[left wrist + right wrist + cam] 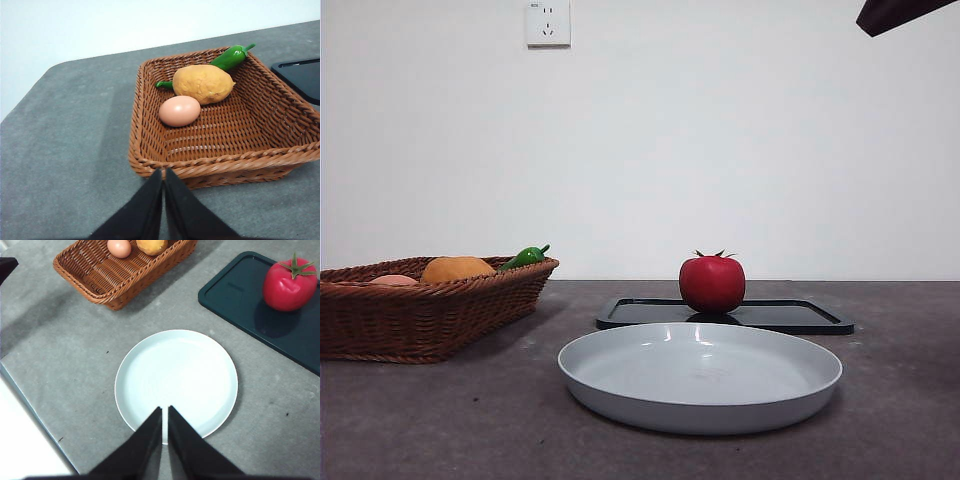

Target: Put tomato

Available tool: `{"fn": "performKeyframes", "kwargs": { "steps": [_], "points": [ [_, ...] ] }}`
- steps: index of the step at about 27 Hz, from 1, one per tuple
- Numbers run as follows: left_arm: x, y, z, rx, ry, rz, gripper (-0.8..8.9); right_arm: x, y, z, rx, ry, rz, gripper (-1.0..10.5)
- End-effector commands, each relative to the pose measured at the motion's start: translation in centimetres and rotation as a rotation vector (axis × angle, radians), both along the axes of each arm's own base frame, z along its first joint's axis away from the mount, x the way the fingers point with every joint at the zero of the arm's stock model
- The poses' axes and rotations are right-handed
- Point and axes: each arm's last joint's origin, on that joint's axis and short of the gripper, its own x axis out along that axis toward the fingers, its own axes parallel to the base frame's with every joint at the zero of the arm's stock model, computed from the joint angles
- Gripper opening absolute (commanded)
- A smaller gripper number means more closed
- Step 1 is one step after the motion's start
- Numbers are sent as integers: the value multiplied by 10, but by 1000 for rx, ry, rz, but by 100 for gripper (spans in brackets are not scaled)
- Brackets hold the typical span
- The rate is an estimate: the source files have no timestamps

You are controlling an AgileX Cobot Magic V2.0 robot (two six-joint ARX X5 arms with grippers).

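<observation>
Right wrist view is giving you the relation that matters: the right hand [165,412] is hovering with its jaws pressed together and carrying nothing, high up and off to the right of the white plate [176,380]. Beyond the plate and off to one side, the tomato [289,284] is sitting upright on the dark tray [235,295], calyx up, well apart from your fingertips. It is round, so no axis is constraining the grasp. You will probably be opening the jaws before reaching for the tomato. The left hand [163,192] is also hanging shut and empty, just short of the wicker basket [150,150], which is holding an egg [179,110], a potato [203,83] and a green chili [227,57]. That puts your right hand nearer the tomato. The plate on the counter [65,365] is holding nothing.
</observation>
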Motion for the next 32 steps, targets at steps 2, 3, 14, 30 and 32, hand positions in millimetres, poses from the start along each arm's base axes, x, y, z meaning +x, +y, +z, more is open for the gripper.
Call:
{"fn": "performKeyframes", "kwargs": {
  "steps": [2, 3, 14, 30, 32],
  "points": [
    [-1, 0, -6, -8, 47, -2, 9, 0, -1, 3, -19, -47, 13, 8],
    [-1, 0, -6, -8, 47, -2, 9, -1, -6, 5, -33, -81, -10, 8],
    [-1, 0, -6, -8, 48, -2, 9, -25, -78, -61, 72, -630, -603, 8],
    [-1, 0, -6, -8, 48, -2, 9, -27, -83, -152, 99, -583, -739, 8],
    [-1, 0, -6, -8, 48, -2, 9, -26, -83, -158, 100, -562, -745, 8]
  ]
}}
